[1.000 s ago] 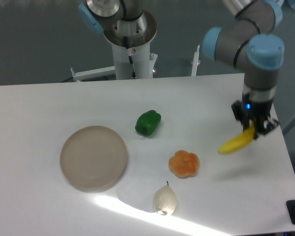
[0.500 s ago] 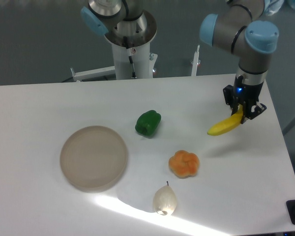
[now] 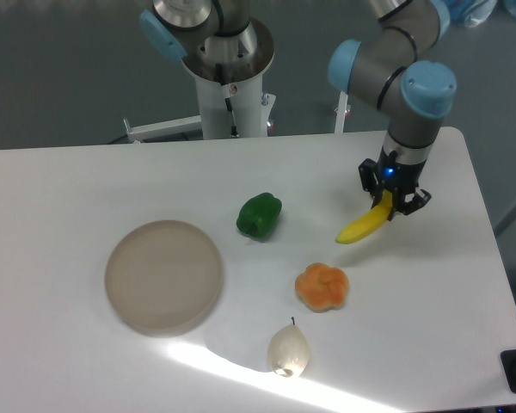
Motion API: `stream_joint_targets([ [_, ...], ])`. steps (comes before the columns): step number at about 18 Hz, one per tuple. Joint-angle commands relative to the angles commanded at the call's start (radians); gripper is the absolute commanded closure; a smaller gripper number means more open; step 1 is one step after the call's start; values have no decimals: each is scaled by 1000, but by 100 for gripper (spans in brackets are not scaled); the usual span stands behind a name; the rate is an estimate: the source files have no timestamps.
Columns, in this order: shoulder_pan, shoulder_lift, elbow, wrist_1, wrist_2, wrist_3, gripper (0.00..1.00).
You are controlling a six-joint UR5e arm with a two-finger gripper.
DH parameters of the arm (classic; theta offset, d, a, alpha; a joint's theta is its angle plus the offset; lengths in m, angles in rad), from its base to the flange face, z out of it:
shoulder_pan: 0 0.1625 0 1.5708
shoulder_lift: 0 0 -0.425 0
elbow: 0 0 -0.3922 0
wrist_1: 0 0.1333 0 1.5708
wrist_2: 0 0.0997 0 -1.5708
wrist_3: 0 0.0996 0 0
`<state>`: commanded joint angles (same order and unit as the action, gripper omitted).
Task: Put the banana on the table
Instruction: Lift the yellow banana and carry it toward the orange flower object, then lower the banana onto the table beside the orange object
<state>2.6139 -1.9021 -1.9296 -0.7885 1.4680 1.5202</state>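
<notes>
Carrying the banana (image 3: 361, 225), the gripper (image 3: 390, 200) hangs over the desk (image 3: 86, 181), jaws pinching its upper end, at three o'clock of the pepper (image 3: 259, 214); lowering and release likely follow.

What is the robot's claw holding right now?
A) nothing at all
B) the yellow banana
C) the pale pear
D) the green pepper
B: the gripper is closed on the upper end of the banana, which hangs tilted above the table, while the green pepper and the pear lie apart from it.
</notes>
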Motion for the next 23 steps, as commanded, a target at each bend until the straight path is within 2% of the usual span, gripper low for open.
stream_joint_targets([
  [4,-5,-9,-37,29,12,-34,75],
  [16,-5,-31,-38,31,12,-17,74],
  [23,-12,-45,-28,31,57,2,73],
])
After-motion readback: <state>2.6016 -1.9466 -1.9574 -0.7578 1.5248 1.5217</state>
